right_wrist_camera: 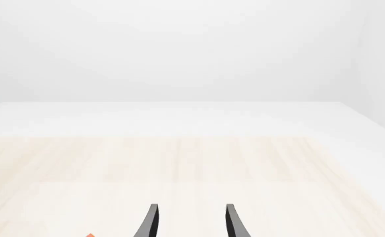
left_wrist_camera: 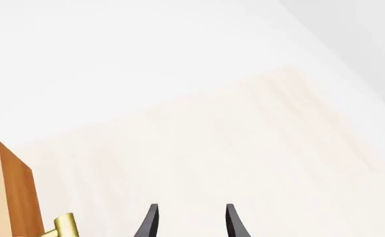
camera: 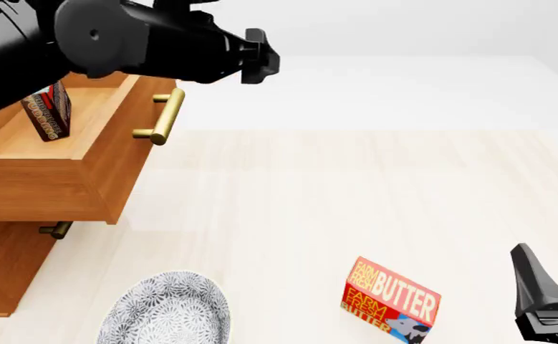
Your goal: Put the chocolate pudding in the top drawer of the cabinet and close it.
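Two dark fingertips are seen in the left wrist view, where the left gripper (left_wrist_camera: 191,221) is held with its jaws spread apart and nothing between them. Beside it, the front corner of the top drawer (left_wrist_camera: 8,192) and an end of its brass handle (left_wrist_camera: 64,225) are shown against the pale table (left_wrist_camera: 245,148).

In the front view, the top drawer (camera: 97,165) is pulled out of the cabinet (camera: 1,265), and the chocolate pudding (camera: 47,111) is stood on edge inside it, near the back. The left arm (camera: 116,36) is stretched across above the drawer; its fingers seem to be turned away from the camera. The lower drawer's handle (camera: 56,229) is glimpsed beneath. A patterned plate (camera: 169,312) is laid near the front edge, and a red butter box (camera: 393,297) is set apart to its right. Only part of the right gripper (camera: 546,287) is caught at the corner.

In the right wrist view, the right gripper (right_wrist_camera: 191,221) is likewise parted and empty above bare table
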`<action>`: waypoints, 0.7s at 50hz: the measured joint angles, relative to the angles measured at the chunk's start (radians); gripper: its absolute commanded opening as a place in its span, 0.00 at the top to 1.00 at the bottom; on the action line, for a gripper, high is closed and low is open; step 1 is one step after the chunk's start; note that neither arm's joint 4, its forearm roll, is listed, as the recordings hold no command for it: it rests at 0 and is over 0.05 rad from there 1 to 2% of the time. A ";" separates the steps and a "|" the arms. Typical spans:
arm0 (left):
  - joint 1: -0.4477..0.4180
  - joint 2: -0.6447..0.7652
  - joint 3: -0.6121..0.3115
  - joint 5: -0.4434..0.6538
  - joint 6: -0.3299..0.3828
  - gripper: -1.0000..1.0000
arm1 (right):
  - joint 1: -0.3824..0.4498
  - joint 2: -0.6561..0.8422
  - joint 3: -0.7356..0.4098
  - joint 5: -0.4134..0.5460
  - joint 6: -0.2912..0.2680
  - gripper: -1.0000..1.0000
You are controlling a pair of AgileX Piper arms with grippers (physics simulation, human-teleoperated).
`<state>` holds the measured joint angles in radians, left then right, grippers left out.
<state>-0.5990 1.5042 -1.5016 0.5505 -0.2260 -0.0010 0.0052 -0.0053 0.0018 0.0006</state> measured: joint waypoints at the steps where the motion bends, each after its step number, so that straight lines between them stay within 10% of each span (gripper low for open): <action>1: -0.002 0.002 0.001 -0.003 -0.004 0.00 | 0.000 0.000 0.000 0.000 0.000 0.00; 35: -0.048 0.023 0.101 -0.112 -0.175 0.00 | 0.000 0.000 0.000 0.000 0.000 0.00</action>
<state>-0.6474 1.5271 -1.4009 0.4388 -0.4008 -0.0010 0.0052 -0.0053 0.0018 0.0006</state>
